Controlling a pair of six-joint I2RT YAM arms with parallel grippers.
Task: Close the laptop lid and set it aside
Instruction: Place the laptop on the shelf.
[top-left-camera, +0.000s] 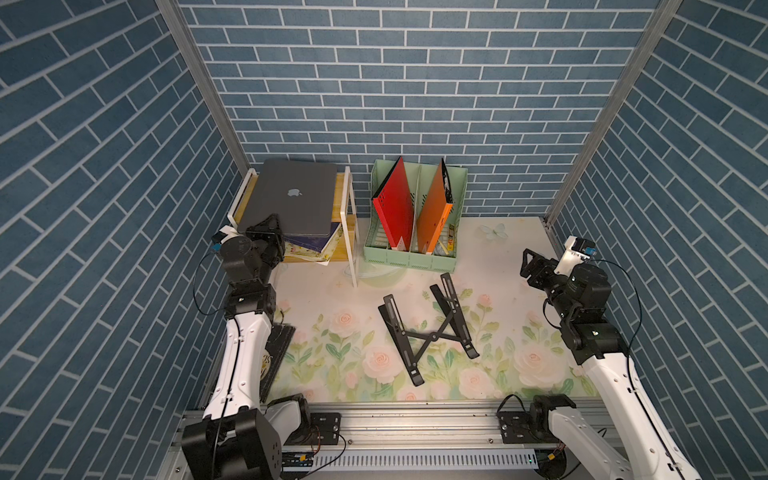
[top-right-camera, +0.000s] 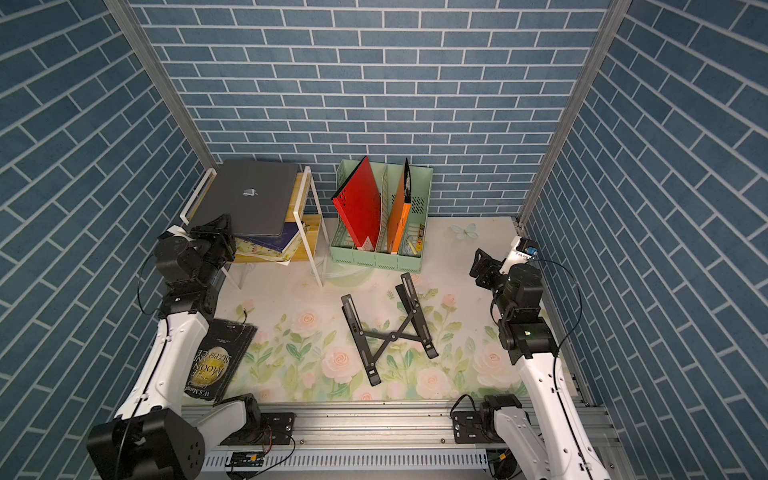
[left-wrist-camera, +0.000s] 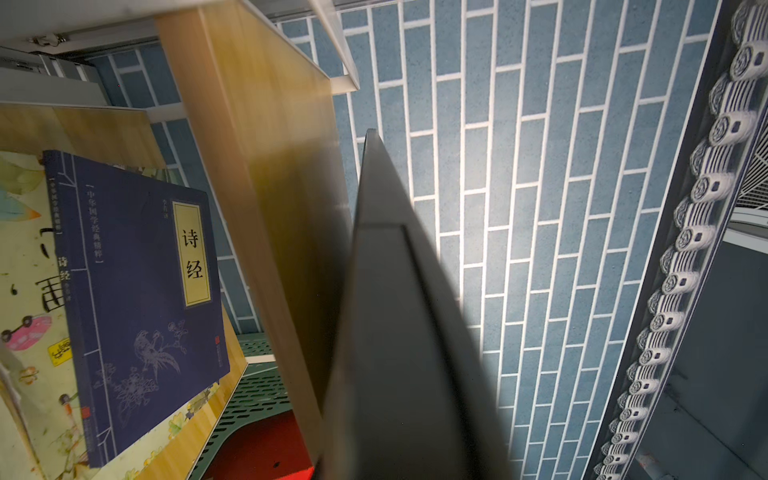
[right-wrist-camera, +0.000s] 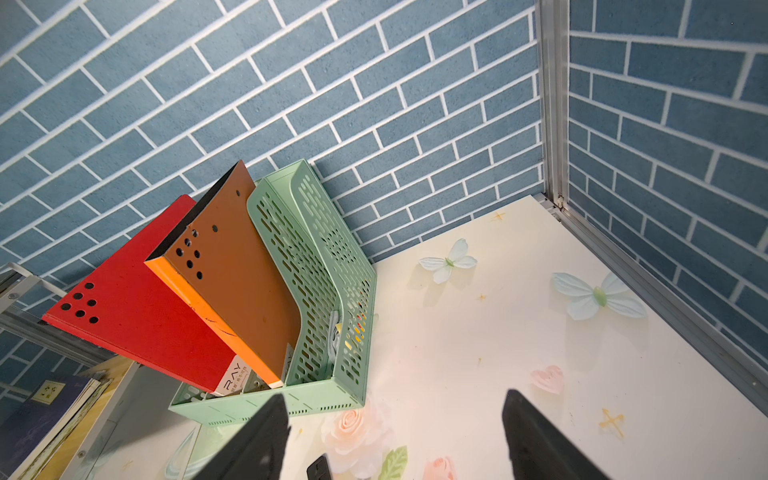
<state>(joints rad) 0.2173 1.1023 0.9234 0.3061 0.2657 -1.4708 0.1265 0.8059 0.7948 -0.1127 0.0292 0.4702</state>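
Note:
The grey laptop (top-left-camera: 291, 203) (top-right-camera: 253, 208) lies flat on top of a small shelf at the back left. Its lid (top-left-camera: 294, 178) is down, with the pale apple logo facing up. My left gripper (top-left-camera: 269, 227) (top-right-camera: 219, 229) is shut on the laptop's near left corner. In the left wrist view the laptop (left-wrist-camera: 395, 332) runs away edge-on beside the shelf's wooden top (left-wrist-camera: 257, 166), and my own fingers are lost in blur. My right gripper (top-left-camera: 527, 266) (top-right-camera: 478, 264) (right-wrist-camera: 395, 440) hangs open at the right side, holding nothing.
The shelf has a white frame (top-left-camera: 348, 224), and books (top-left-camera: 316, 245) lie on its lower board. A green file rack (top-left-camera: 411, 259) with red and orange folders stands at the back middle. A black folding stand (top-left-camera: 432, 328) lies mid-table. A dark moon-cover book (top-right-camera: 216, 361) lies by the left arm.

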